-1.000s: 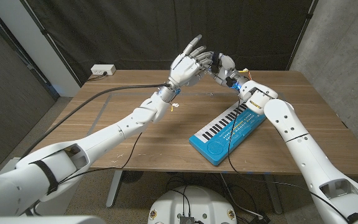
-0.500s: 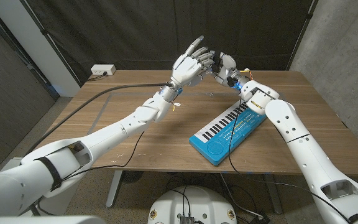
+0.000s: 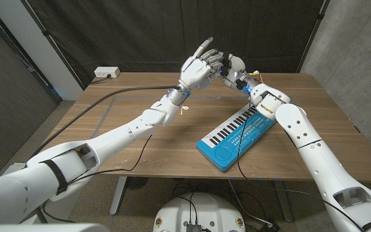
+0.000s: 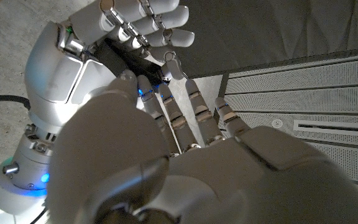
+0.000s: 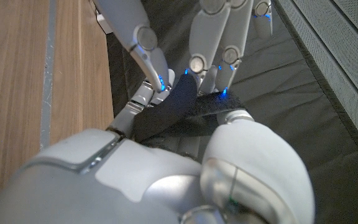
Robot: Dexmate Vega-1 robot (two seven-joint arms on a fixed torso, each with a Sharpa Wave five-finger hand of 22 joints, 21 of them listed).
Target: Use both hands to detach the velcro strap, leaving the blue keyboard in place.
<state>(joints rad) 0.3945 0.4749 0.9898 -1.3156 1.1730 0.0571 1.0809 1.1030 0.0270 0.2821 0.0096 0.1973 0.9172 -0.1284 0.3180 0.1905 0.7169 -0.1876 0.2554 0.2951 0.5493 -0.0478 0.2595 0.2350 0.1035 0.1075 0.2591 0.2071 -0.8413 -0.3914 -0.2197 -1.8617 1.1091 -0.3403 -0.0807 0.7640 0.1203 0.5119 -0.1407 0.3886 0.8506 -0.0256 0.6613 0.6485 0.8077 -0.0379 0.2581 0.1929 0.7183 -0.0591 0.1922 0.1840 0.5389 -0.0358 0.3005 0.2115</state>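
Left hand (image 3: 198,66) and right hand (image 3: 232,70), raised above the far worktop (image 3: 140,122), both pinch the black velcro strap (image 5: 179,109); positions unchanged. Blue toy keyboard (image 3: 237,135) lies right.

the black velcro strap (image 5: 178,107) hangs in midair, while the blue keyboard (image 3: 236,137) lies diagonally on the table.

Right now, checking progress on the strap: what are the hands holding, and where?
Both hands, the left hand and right hand, hold the dark velcro strap between their fingertips, raised above the table.
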